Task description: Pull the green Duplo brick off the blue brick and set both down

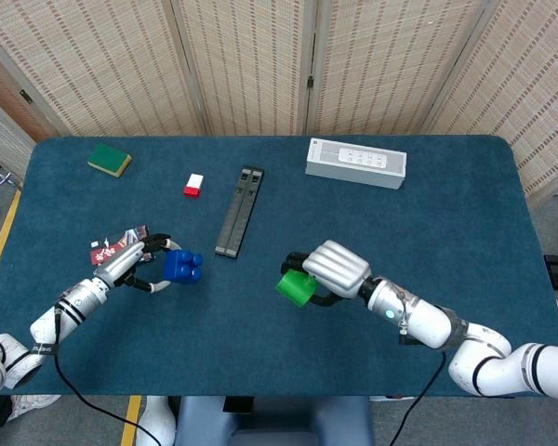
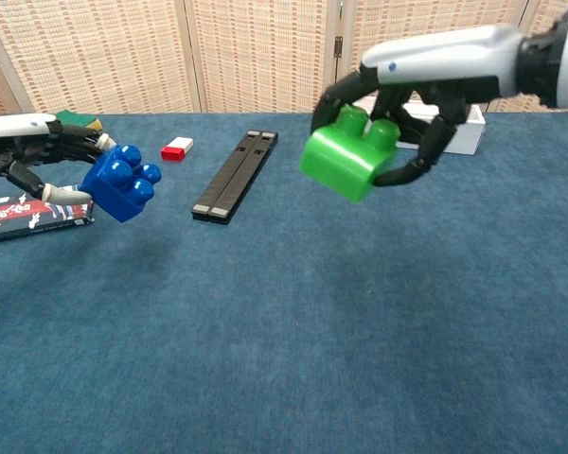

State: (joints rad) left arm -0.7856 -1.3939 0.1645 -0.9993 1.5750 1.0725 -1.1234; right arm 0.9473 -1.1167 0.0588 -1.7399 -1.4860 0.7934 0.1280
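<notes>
blue table [image 1: 446,223] | left hand [image 1: 135,261] fingers clamp blue brick [image 1: 182,267] | right hand [image 1: 335,269] fingers clamp green brick [image 1: 296,287], aloft

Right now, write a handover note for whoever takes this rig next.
Left hand: grips the blue plastic Duplo brick, held above the dark blue table, near its left side.
Right hand: grips the green plastic Duplo brick, tilted and held above the table near its middle.
Done: the two bricks are separated and well apart.
Left: set both bricks down on the table and release them.
</notes>
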